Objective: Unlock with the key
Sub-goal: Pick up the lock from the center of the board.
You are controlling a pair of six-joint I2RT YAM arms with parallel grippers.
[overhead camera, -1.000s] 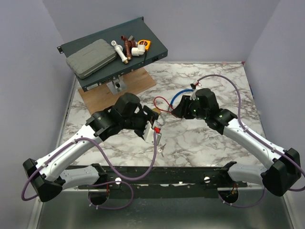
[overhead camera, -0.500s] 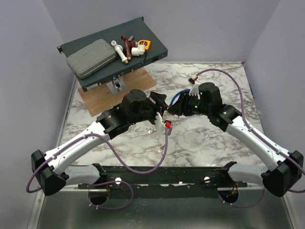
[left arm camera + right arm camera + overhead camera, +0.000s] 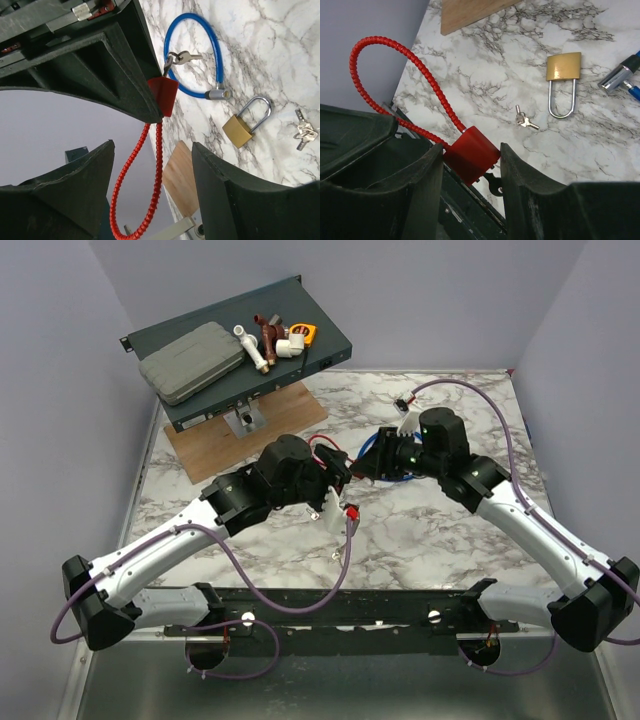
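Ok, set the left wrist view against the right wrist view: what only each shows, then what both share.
Only the left wrist: the whole loop of the blue cable lock, with a bunch of silver keys in front of it. Only the right wrist: the right tool clamped from both sides on the block-shaped body of the red ribbed cable lock; of the blue lock, just its silver end. Both: that red lock, the brass padlock with a silver shackle, the small loose silver keys beside it, the wooden board and the white marble table.
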